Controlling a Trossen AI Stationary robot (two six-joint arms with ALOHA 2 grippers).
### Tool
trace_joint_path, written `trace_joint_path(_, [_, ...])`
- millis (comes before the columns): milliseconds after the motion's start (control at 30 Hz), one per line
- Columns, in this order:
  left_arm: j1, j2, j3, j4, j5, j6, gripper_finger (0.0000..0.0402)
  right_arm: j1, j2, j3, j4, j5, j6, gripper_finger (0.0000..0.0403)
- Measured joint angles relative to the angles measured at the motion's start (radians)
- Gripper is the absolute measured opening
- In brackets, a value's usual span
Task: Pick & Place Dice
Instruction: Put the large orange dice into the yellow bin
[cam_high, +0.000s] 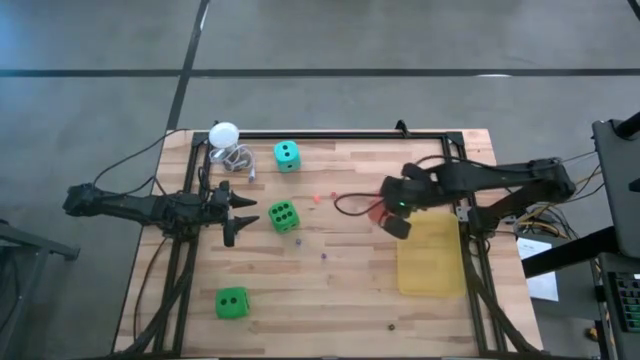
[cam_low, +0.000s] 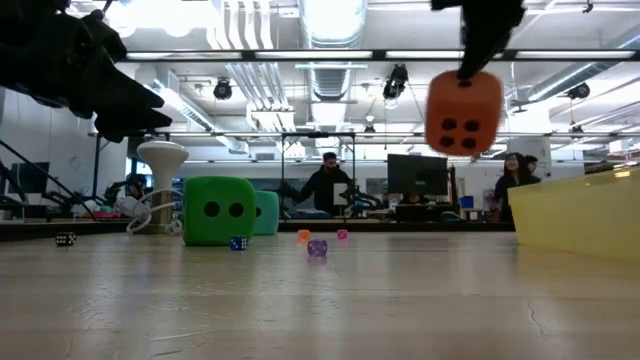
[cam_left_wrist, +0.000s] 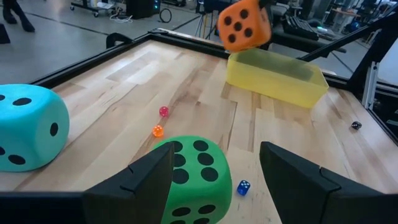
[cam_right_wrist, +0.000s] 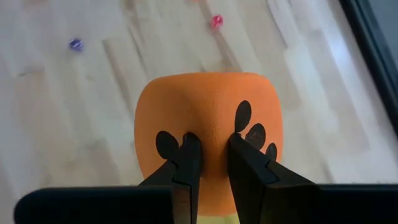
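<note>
The butcher-block wooden table (cam_high: 330, 290) carries a translucent yellow plastic bin (cam_high: 430, 258) at about four o'clock. Just beside the bin's far-left corner, the right gripper (cam_right_wrist: 208, 155) pinches the soft orange-red foam die (cam_low: 463, 112) aloft; a four-pip face looks toward the low camera, and a cube has no long axis. At nine o'clock the left gripper (cam_left_wrist: 214, 171) stands spread beside a bright green foam die (cam_high: 282, 215). A teal foam die (cam_high: 287, 154) lies at eleven o'clock, another green foam die (cam_high: 231, 303) at seven, tiny dice scattered between.
</note>
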Motion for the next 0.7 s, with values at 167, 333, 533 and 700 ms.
trace_joint_path(167, [0.0,0.0,0.0,0.0,0.0,0.0,0.0242,0.093,-0.074,-0.002,-0.117,-0.001,0.154,0.0054])
trace_joint_path(333, [0.0,0.0,0.0,0.0,0.0,0.0,0.0242,0.214,-0.121,-0.003,-0.222,-0.002,0.316,0.0053])
trace_joint_path(533, [0.0,0.0,0.0,0.001,0.0,0.0,0.0242,0.367,-0.116,-0.015,-0.296,0.006,0.471,0.0053])
trace_joint_path(700, [0.0,0.0,0.0,0.0,0.0,0.0,0.0242,0.47,-0.102,-0.075,-0.321,0.007,0.586,0.0053])
